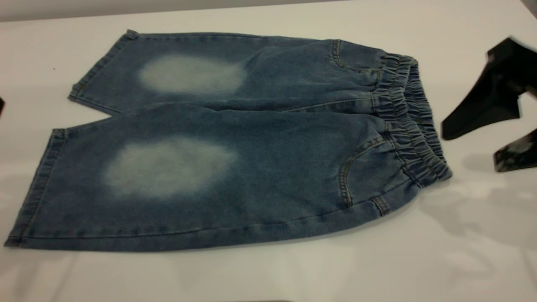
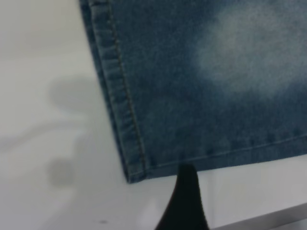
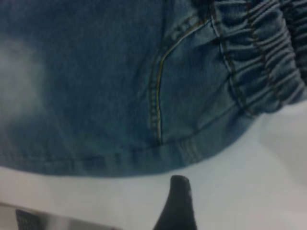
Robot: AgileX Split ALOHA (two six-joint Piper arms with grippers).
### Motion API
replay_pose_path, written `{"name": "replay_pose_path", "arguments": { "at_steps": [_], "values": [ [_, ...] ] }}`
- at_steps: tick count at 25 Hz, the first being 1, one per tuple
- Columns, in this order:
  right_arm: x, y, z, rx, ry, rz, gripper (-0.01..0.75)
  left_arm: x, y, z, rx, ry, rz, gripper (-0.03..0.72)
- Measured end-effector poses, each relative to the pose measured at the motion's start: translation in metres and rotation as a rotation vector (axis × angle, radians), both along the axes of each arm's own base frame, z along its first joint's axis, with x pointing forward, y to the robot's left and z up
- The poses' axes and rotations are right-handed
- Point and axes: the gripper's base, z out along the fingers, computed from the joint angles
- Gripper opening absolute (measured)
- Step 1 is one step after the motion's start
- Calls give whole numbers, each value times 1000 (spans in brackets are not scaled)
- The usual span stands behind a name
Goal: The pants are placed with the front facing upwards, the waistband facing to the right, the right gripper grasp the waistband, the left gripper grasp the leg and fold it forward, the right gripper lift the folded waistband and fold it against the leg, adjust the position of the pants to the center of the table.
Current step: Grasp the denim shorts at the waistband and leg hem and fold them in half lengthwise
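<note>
**Waistband waits beside the right hand**

The short blue denim pants [image 1: 235,142] lie flat on the white desk [image 1: 461,251], long axis left–right. The gathered waistband [image 1: 409,119] sits just beside the black right hand [image 1: 482,138], fingers apart, holding nothing — the nearer one. The left hand is open too.

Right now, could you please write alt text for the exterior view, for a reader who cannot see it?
Blue denim pants lie flat and unfolded on a white table, legs to the left, gathered waistband to the right. The right end effector, black, hovers open beside the waistband without touching it.
</note>
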Motion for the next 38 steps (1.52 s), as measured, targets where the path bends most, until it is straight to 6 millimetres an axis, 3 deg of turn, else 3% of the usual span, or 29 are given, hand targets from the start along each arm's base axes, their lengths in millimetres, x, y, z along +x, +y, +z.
{"name": "replay_pose_path", "arguments": {
  "at_steps": [8,19,32,38],
  "values": [
    [6,2,-39,13,62,11,547,8,-5,-6,-53,2,-27,566],
    [24,7,-68,53,73,48,545,11,-5,-11,-66,17,-23,566],
    [34,7,-76,44,64,61,544,10,-6,-11,-69,22,-25,566],
    [48,7,-72,35,15,67,544,10,-6,-11,-69,22,-25,566]
  ]
}}
